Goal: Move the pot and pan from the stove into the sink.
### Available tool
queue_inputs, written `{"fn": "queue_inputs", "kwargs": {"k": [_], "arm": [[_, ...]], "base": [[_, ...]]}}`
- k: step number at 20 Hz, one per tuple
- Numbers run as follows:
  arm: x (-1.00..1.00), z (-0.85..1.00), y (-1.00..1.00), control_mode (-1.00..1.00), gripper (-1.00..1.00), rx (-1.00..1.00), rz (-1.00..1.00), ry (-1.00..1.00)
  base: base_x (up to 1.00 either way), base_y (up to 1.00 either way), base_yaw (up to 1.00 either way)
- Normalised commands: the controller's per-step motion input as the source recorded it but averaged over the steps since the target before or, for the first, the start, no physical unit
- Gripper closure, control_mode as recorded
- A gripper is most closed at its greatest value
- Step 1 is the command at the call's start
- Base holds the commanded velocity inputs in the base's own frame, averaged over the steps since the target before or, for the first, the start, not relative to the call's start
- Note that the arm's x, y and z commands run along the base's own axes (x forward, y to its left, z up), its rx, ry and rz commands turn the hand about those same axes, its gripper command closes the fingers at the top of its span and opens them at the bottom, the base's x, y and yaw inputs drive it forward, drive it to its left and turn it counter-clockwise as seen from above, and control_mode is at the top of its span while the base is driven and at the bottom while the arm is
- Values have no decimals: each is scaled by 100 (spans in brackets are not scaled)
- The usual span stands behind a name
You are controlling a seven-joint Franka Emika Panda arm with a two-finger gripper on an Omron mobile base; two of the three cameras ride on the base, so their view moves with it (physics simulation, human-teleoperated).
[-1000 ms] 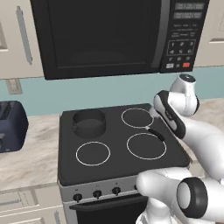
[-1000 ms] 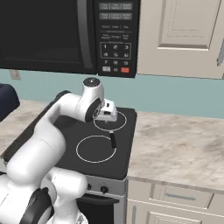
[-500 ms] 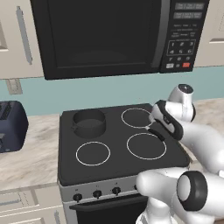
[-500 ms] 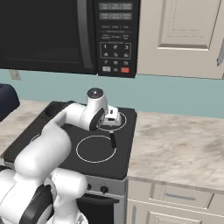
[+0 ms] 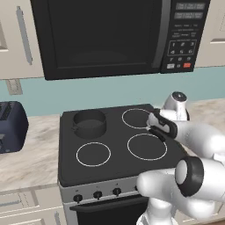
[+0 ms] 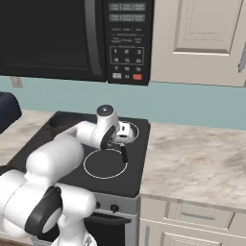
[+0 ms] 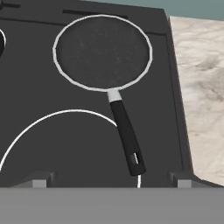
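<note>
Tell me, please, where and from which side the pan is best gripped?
Probably by the long black handle: the pan sits flat on a rear burner of the stove, and its handle lies low, pointing toward the front. Come from above, with the fingers straddling it crosswise.

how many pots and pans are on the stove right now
2: the pot on the stove's back-left burner, the pan on the back-right one, handle toward the front.

Arm was glossy white w/ rounded, bulbous links; dark grey/black ring joints betw. them. Behind the gripper (image 6: 124, 153), wrist ended in a round cap w/ a small grey disc. Gripper body was white, w/ 2 thin dark fingers (image 6: 124, 154).
</note>
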Motion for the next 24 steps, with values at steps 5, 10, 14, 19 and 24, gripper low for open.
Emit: {"fn": "queue_inputs", "kwargs": {"k": [5, 10, 14, 19, 24], "arm": [[19, -41, -5, -100, -100, -2, 0, 0], [19, -38, -4, -100, -100, -1, 1, 0], [18, -34, -3, -100, -100, 0, 1, 0], [22, -22, -9, -100, -100, 0, 1, -1], [24, -17, -16, -100, -100, 0, 0, -1]], "base": [[0, 0, 0], [0, 0, 0], [0, 0, 0], [0, 0, 0], [0, 0, 0]]}}
